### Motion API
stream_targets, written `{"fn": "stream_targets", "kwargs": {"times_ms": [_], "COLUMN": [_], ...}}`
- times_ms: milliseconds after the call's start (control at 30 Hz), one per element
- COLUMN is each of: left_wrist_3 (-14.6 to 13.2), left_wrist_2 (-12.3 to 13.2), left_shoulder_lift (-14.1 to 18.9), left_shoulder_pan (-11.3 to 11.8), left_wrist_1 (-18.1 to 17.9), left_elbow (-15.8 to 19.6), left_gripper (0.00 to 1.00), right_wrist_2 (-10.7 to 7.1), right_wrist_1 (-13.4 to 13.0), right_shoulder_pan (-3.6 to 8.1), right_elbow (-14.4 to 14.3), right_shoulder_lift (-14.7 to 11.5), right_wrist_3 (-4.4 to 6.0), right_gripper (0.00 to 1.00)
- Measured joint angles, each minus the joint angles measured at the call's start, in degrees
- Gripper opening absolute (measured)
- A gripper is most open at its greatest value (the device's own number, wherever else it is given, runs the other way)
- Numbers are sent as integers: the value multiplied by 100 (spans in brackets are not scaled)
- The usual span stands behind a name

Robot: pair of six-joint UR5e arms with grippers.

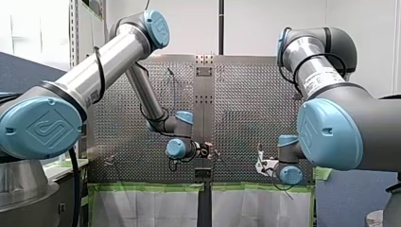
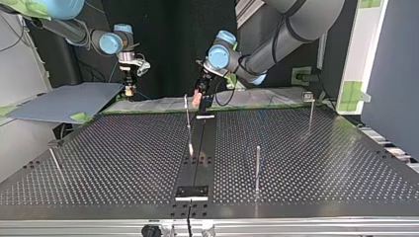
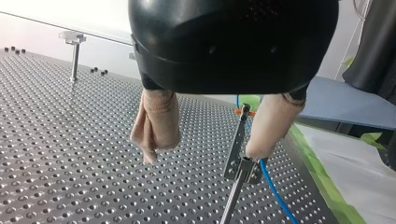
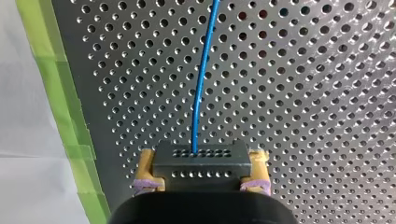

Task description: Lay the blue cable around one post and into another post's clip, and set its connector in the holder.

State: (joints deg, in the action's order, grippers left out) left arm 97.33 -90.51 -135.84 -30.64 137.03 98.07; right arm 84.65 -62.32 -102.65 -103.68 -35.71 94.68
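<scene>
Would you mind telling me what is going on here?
My right gripper is shut on the black connector above the perforated table, the blue cable trailing from it. My left gripper hangs open beside a post with a clip, the cable passing by one finger. The connector is not yet set down.
</scene>
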Motion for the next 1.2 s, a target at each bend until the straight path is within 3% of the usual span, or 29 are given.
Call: {"fn": "stream_targets", "kwargs": {"times_ms": [267, 567, 767, 1200], "left_wrist_3": [5, 8, 32, 54], "left_wrist_2": [121, 579, 752, 823], "left_shoulder_lift": [2, 3, 6, 8], "left_shoulder_pan": [-6, -27, -35, -30], "left_wrist_1": [-14, -102, -128, -143], "left_elbow": [0, -1, -4, -1], "left_gripper": [98, 98, 98, 98], "right_wrist_2": [-5, -9, -11, -53], "right_wrist_1": [2, -8, -13, -26], "right_shoulder_pan": [-3, -3, -4, -4], "right_elbow": [0, -2, -2, 0], "right_shoulder_lift": [0, 4, 8, 14], "right_wrist_3": [5, 1, 3, 5], "right_gripper": [0, 0, 0, 0]}}
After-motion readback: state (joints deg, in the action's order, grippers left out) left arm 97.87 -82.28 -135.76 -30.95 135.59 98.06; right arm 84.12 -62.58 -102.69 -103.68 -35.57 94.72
